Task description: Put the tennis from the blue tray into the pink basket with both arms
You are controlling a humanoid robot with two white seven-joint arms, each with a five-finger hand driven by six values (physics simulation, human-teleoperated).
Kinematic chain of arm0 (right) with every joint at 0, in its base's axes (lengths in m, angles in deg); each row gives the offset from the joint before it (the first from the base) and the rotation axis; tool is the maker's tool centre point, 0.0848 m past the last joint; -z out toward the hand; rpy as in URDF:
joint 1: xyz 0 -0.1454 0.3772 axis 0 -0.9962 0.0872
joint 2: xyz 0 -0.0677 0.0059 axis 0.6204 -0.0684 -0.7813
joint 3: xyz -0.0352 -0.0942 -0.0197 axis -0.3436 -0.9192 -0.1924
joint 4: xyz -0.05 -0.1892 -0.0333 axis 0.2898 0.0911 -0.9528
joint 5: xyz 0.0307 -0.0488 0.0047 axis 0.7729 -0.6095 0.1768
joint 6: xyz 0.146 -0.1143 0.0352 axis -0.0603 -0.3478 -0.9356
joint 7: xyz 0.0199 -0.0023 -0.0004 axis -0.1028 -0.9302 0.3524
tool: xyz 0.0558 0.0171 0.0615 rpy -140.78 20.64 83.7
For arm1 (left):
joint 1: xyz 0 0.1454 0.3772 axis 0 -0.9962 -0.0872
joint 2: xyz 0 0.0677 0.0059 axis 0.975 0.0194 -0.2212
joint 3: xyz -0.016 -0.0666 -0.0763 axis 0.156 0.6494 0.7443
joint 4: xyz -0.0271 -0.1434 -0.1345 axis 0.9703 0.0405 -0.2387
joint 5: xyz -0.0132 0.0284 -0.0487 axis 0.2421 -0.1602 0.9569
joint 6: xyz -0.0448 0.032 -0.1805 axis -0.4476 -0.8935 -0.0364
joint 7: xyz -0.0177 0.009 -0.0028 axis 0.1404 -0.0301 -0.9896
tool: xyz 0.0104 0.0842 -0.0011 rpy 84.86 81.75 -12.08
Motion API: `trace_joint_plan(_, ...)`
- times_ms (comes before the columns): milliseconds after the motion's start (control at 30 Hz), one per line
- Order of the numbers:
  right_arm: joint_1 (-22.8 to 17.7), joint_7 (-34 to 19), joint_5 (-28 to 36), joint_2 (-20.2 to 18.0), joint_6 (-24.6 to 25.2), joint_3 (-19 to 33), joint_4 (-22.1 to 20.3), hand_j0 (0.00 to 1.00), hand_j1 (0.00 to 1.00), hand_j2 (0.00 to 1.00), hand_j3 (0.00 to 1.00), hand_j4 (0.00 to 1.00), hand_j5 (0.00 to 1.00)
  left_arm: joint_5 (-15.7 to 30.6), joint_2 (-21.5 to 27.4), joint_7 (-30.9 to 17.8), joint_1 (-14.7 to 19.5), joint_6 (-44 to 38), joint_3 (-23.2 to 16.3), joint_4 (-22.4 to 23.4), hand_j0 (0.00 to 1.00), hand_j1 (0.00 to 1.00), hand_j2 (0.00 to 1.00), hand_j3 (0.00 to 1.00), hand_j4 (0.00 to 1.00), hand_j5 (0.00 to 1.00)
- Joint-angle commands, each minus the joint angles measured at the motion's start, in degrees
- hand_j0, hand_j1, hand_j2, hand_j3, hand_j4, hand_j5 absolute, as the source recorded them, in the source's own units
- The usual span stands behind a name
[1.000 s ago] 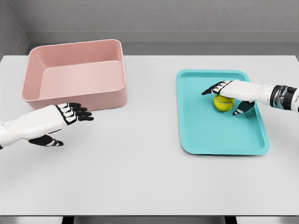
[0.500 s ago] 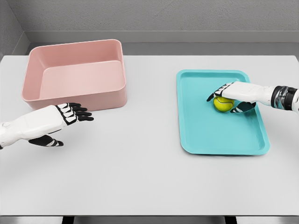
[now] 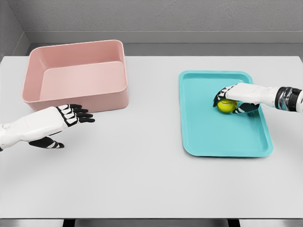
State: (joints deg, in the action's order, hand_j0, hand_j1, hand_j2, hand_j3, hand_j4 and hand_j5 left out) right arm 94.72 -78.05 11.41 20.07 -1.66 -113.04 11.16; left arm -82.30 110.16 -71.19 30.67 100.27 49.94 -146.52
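Note:
A yellow-green tennis ball [image 3: 227,107] lies on the blue tray [image 3: 222,137], near its middle. My right hand [image 3: 230,99] reaches in from the right and has its fingers curled over the top and sides of the ball, shut on it. The ball still rests on the tray. The pink basket [image 3: 75,75] stands at the far left of the table, with nothing inside. My left hand [image 3: 71,118] hovers over the table just in front of the basket's near wall, fingers stretched out flat and holding nothing.
The white table [image 3: 142,179] spans the whole view, with a grey wall behind its far edge. Between basket and tray lies a bare strip of tabletop.
The right hand's fingers have curled down from spread above the ball to wrapped around it. The left arm has not moved.

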Motion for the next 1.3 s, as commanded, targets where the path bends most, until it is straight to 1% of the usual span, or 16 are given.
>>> trace_joint_plan(0,0.0,-0.1,0.3,-0.3,0.0,0.1,-0.2,0.64,0.64,0.64,0.64,0.64,0.64,0.4,0.1,0.0,0.0,0.0,0.0,0.0,1.0,1.0,1.0,1.0,1.0,1.0)
trace_joint_plan(67,0.1,-0.1,0.4,-0.3,0.0,0.2,-0.3,0.61,0.61,0.61,0.61,0.61,0.61,0.4,0.1,0.1,0.0,0.0,0.1,0.0,1.0,1.0,1.0,1.0,1.0,1.0)
trace_joint_plan(333,1.2,0.0,0.7,-0.3,0.0,0.3,-0.5,0.62,0.62,0.62,0.62,0.62,0.62,0.8,0.2,0.1,0.0,0.0,0.1,0.0,1.0,1.0,1.0,1.0,1.0,1.0)
trace_joint_plan(567,2.3,0.4,0.9,-0.7,0.0,0.3,-1.7,0.61,0.61,0.61,0.61,0.61,0.61,1.2,0.5,0.1,0.0,0.0,0.1,0.0,1.0,1.0,1.0,1.0,1.0,1.0)
trace_joint_plan(700,2.3,0.5,0.9,-0.8,0.0,0.3,-2.6,0.61,0.61,0.61,0.61,0.61,0.61,1.4,0.5,0.1,0.1,0.0,0.2,-0.1,1.0,1.0,1.0,1.0,1.0,1.0)
trace_joint_plan(733,2.4,0.5,0.9,-0.8,0.0,0.3,-2.7,0.61,0.61,0.61,0.61,0.61,0.61,2.1,1.0,0.1,0.1,0.0,0.2,-0.2,1.0,1.0,1.0,1.0,1.0,1.0)
trace_joint_plan(767,2.4,0.5,0.9,-0.9,0.0,0.3,-3.5,0.61,0.61,0.61,0.61,0.61,0.61,2.1,1.3,0.1,0.1,0.0,0.2,-0.2,1.0,1.0,1.0,1.0,1.0,1.0)
trace_joint_plan(933,2.7,0.5,1.5,-0.8,0.0,0.3,-4.5,0.61,0.61,0.61,0.61,0.61,0.61,2.0,2.5,0.1,0.0,0.0,0.2,-0.1,1.0,1.0,1.0,1.0,1.0,1.0)
trace_joint_plan(1267,2.7,0.5,1.5,-0.7,0.0,0.2,-6.9,0.6,0.6,0.6,0.6,0.6,0.6,2.0,2.5,0.0,-0.1,0.0,0.1,-0.1,1.0,1.0,1.0,1.0,1.0,1.0)
